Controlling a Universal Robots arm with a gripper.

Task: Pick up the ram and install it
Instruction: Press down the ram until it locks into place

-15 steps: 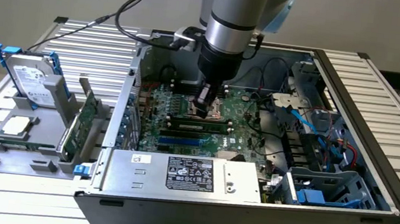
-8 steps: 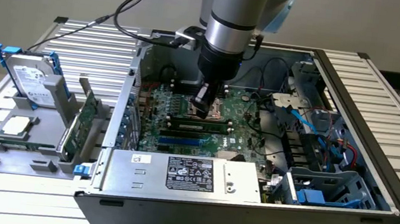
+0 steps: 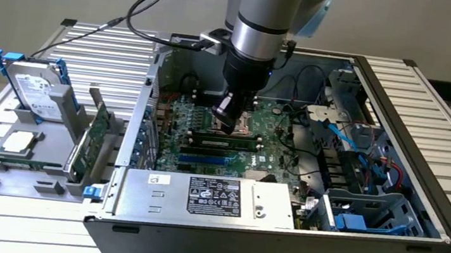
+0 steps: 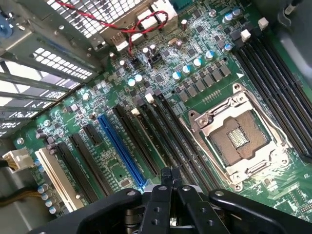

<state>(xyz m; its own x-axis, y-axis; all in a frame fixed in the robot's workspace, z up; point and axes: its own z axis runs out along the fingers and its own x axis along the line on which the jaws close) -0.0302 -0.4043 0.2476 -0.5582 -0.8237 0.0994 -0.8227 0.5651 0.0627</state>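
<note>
The claw [image 4: 168, 181] is pressed together and holds nothing. Its tip hangs just above the ram [image 3: 223, 143], a thin green stick that sits in a black slot near the middle of the exterior view. The ram looks put in already, so this seems to be the pushing-down step. That calls for a straight, gentle push. Around it is the green board [image 3: 272, 129], inside the open computer box [image 3: 420, 206], which rests on a metal table [image 3: 433, 93].

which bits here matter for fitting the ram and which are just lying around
For the job: gripper, shut; ram, down among the memory slots; motherboard.
Just lying about: hard drive; expansion card; power supply.
</note>
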